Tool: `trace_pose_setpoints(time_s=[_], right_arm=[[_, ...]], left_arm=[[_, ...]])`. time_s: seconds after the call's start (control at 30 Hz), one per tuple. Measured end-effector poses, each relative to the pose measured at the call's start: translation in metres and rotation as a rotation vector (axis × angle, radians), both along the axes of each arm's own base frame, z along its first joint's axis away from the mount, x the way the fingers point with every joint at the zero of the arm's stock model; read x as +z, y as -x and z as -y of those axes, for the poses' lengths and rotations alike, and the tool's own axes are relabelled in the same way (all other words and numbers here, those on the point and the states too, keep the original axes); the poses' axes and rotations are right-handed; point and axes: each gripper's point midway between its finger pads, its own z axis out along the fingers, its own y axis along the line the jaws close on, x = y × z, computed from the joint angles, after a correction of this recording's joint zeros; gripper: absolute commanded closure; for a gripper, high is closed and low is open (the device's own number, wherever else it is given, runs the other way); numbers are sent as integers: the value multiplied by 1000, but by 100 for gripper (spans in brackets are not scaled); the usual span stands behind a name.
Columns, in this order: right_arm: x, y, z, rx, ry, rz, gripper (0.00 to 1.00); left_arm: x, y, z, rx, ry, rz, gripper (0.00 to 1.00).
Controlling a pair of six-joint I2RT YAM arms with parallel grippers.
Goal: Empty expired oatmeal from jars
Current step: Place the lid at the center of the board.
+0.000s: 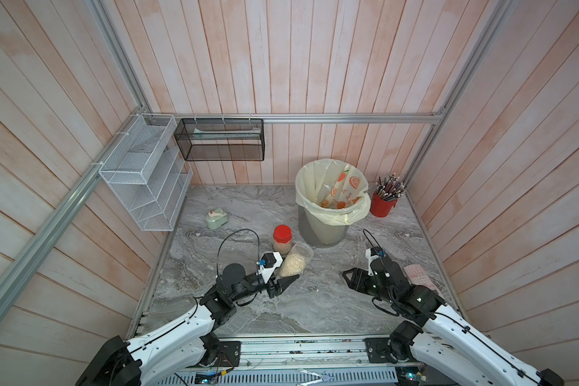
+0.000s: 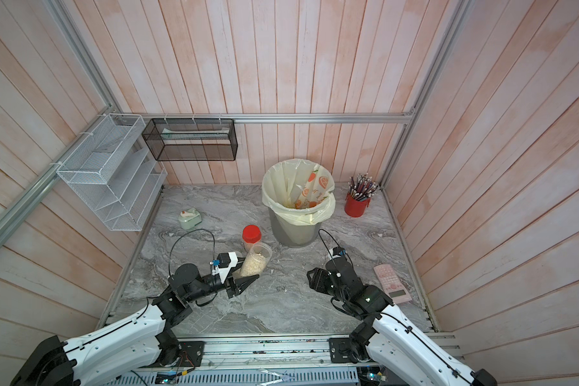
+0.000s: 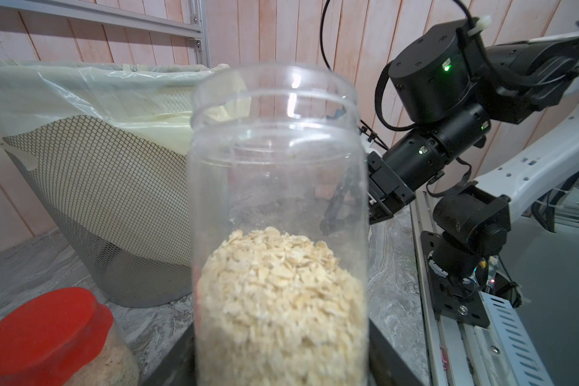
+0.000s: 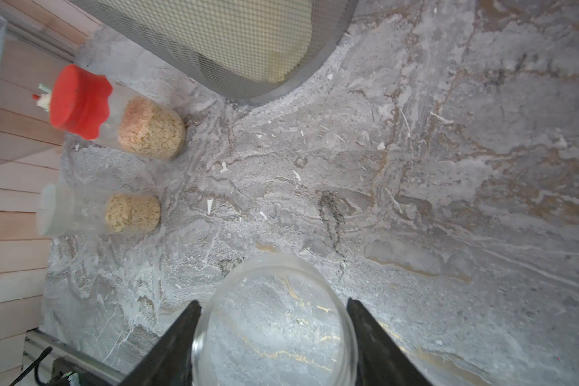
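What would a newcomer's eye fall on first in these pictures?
The open clear plastic jar of pale oatmeal flakes, gripped by the left gripper mid-table. Beside it stands a red-lidded clear jar; behind, a grey mesh bin lined with a yellowish bag. The right gripper holds a clear round lid.

I find no text, brand, number or sign that can be read. The orange-printed wrapper (image 1: pixel 344 187) in the grey bin (image 1: pixel 321 231) carries dark marks beside its fruit pictures, too small to make out. On the pink calculator (image 2: pixel 391 282), key markings and display are blurred beyond reading.
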Motion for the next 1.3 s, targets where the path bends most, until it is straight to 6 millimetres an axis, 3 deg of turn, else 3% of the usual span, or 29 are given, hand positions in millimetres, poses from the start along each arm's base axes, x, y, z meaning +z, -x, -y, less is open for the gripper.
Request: trace_pose_setpoints(time_s=[0.2,0.73,1.3], right_arm=[[-34,2,2,-50,98,-80,78],[-77,1,1,-85,184,-152,71],[-92,-1,0,-94,223,-175,39]], left_arm=[[-7,3,5,-9,-5,-11,100],[-10,5,10,-18,-8,-17,100],[-10,2,9,1,-8,-18,100]])
